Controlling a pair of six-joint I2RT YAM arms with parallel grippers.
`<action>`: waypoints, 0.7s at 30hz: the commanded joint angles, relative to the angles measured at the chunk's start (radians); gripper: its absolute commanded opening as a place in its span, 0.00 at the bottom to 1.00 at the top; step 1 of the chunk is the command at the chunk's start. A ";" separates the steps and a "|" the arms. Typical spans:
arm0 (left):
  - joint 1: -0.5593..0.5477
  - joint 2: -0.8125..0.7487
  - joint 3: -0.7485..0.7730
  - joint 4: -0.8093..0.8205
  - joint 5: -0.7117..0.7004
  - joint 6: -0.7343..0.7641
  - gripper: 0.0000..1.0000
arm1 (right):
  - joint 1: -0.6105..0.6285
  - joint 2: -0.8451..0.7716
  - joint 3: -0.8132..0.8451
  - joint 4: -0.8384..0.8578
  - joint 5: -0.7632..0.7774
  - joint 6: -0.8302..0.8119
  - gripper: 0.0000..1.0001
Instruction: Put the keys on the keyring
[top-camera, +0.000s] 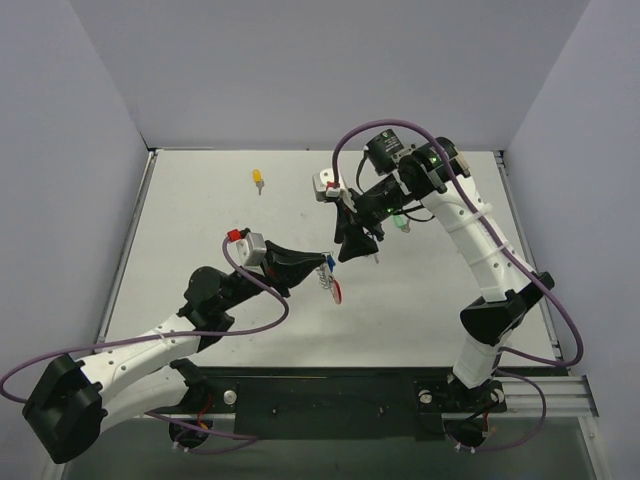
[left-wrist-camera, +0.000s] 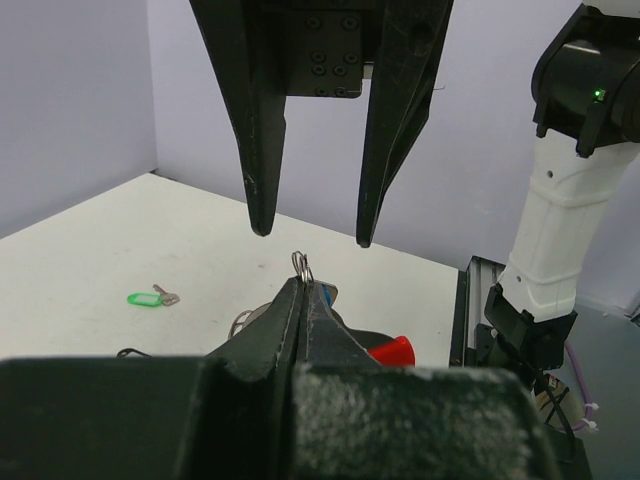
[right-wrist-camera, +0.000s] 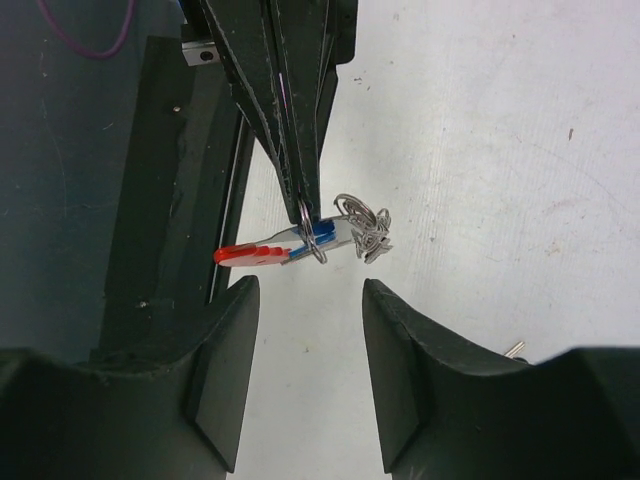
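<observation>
My left gripper (top-camera: 326, 264) is shut on the keyring (top-camera: 333, 288), pinching its silver loop (right-wrist-camera: 311, 238) at the fingertips above the table. A blue key (right-wrist-camera: 328, 236) and the ring's red section (right-wrist-camera: 250, 255) hang at the loop, with small silver pieces (right-wrist-camera: 366, 230) bunched beside them. My right gripper (right-wrist-camera: 310, 292) is open and just short of the keyring, touching nothing. In the left wrist view its two fingers (left-wrist-camera: 262, 215) hang apart right above the loop (left-wrist-camera: 300, 266). A green key (top-camera: 400, 223) and a yellow key (top-camera: 258, 178) lie on the table.
The white table (top-camera: 200, 230) has grey walls on three sides. The green key (left-wrist-camera: 147, 298) lies under the right arm's wrist. A black rail (top-camera: 320, 400) runs along the near edge between the arm bases. A silver key tip (right-wrist-camera: 515, 348) shows beside my right finger.
</observation>
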 joint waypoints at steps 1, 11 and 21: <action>0.009 0.012 0.019 0.126 0.043 -0.041 0.00 | 0.023 0.019 0.042 -0.065 -0.047 -0.021 0.41; 0.015 0.009 0.026 0.121 0.056 -0.041 0.00 | 0.023 0.024 0.041 -0.073 -0.038 -0.027 0.31; 0.015 0.012 0.026 0.126 0.057 -0.041 0.00 | 0.036 0.026 0.038 -0.107 -0.051 -0.064 0.17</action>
